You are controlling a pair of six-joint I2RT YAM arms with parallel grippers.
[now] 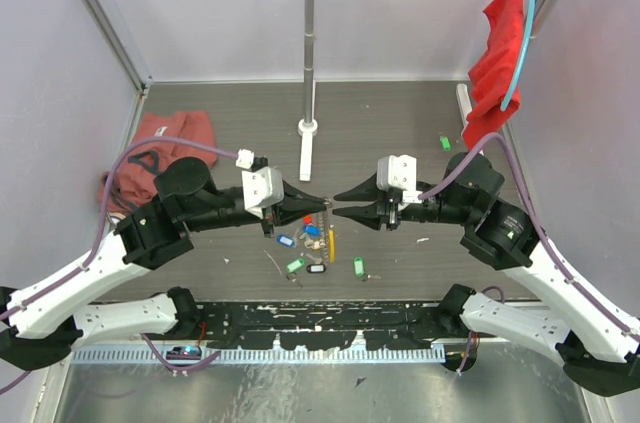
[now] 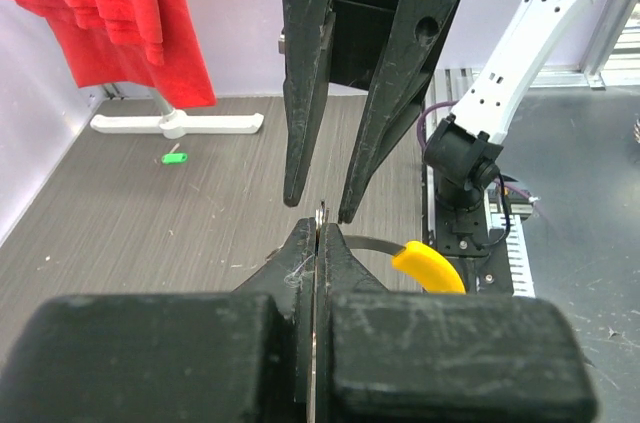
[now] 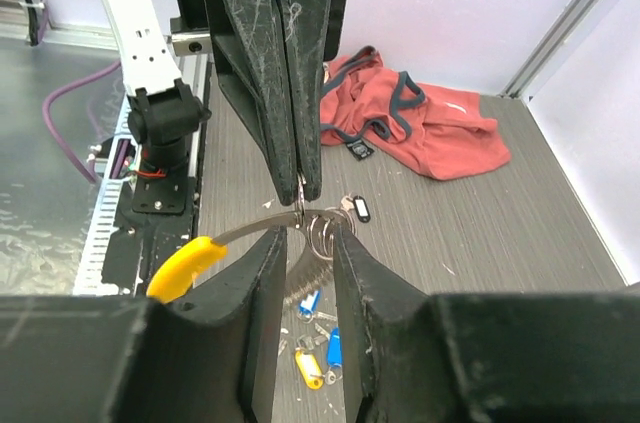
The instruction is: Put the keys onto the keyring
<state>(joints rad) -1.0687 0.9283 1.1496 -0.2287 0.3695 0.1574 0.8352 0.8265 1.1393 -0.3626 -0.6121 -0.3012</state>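
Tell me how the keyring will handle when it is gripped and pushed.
The keyring is thin wire yet holds its curve out from the left gripper, so it is probably stiff, springy and light. Pinched at one spot only, it may swivel if the right gripper pushes it. Bare metal likely slips; its yellow section may grip better.

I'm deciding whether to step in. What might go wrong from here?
The left end effector pinches the large silvery metal keyring, with its yellow-orange section, only at its fingertips; a nudge might twist it or pull it free. The right end effector, jaws open and holding nothing, sits tip to tip with the left, so closing could clip it. A dropped ring would land among the small plastic-tagged keys below.
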